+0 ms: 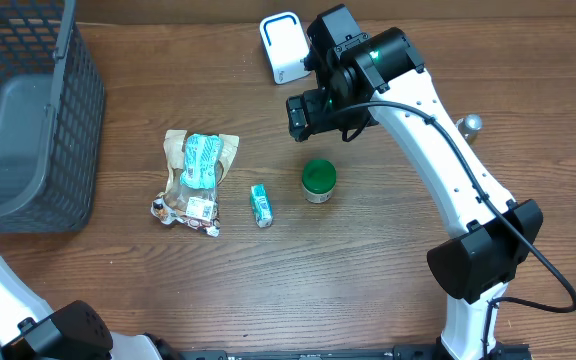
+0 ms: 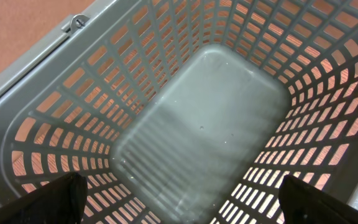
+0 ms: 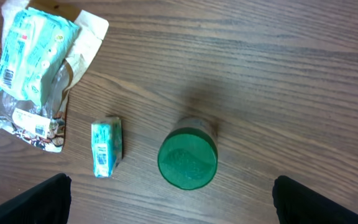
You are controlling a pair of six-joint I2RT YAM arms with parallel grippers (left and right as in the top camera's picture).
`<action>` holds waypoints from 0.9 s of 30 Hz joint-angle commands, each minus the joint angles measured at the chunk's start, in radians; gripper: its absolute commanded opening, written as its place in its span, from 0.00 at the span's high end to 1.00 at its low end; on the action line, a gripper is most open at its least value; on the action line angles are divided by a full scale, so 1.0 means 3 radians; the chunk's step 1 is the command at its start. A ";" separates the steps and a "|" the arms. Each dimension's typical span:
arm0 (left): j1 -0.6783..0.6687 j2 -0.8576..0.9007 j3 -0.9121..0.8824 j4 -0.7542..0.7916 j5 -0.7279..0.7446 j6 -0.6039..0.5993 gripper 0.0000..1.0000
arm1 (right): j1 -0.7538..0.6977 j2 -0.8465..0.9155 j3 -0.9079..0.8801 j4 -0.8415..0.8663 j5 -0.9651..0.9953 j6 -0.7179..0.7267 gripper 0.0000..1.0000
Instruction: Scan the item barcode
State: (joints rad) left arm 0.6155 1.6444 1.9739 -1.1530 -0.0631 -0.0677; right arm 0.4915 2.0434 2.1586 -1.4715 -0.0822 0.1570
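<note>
Found left gripper (image 2: 185, 200) spread wide over the basket (image 2: 55, 93), right gripper (image 3: 176, 204) spread wide above the jar (image 3: 188, 158). Saw 5 items on the table (image 1: 368, 270): jar, packet (image 1: 261, 205) beside it, bag (image 1: 198, 180) further left with a teal pack on it, bottle behind the right arm.

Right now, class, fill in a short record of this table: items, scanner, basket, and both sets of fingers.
items on table: snack bag, teal pack on it, small teal packet, green-lidded jar, bottle behind right arm
scanner: white, far edge, untouched
basket: grey, nothing inside
left fingers: open, above basket
right fingers: open, holding nothing, over table near jar
</note>
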 commanded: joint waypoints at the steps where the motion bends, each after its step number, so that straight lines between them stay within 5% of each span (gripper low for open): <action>1: -0.0003 0.0023 0.0058 0.0003 0.0029 0.0065 0.00 | -0.0013 -0.0015 0.0024 -0.0003 -0.0019 -0.0003 0.00; 27: -0.0003 0.0023 0.0058 0.0003 0.0028 0.0065 0.00 | -0.0013 -0.0015 0.0024 0.0554 0.0043 -0.0004 0.00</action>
State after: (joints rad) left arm 0.6155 1.6444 1.9739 -1.1530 -0.0631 -0.0677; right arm 0.4915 2.0434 2.1578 -1.3094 -0.0738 0.1570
